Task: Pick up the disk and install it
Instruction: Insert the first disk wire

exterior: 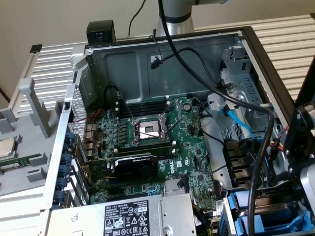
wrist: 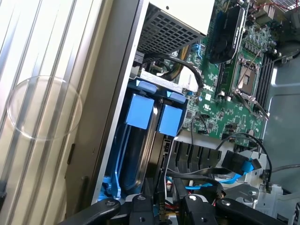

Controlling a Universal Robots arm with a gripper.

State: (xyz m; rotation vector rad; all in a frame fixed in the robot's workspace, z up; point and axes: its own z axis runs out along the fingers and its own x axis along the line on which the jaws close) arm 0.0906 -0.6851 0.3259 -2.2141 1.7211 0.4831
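disk: disk [wrist: 135, 157] stands on edge in its blue carrier, low in the corner of the PC case [wrist: 119, 84], beside the power supply [wrist: 173, 26].
handling: probably dense and rigid, with slick metal faces, and shock-sensitive. Best taken by the blue carrier tabs [wrist: 140, 110] or side rails, not the label face.
gripper: gripper [wrist: 167, 208] sits right over the disk's near end. Can't tell whether it's clamped on or loose.
around: motherboard [wrist: 234, 79] just past the disk, cables [wrist: 187, 176] close by.
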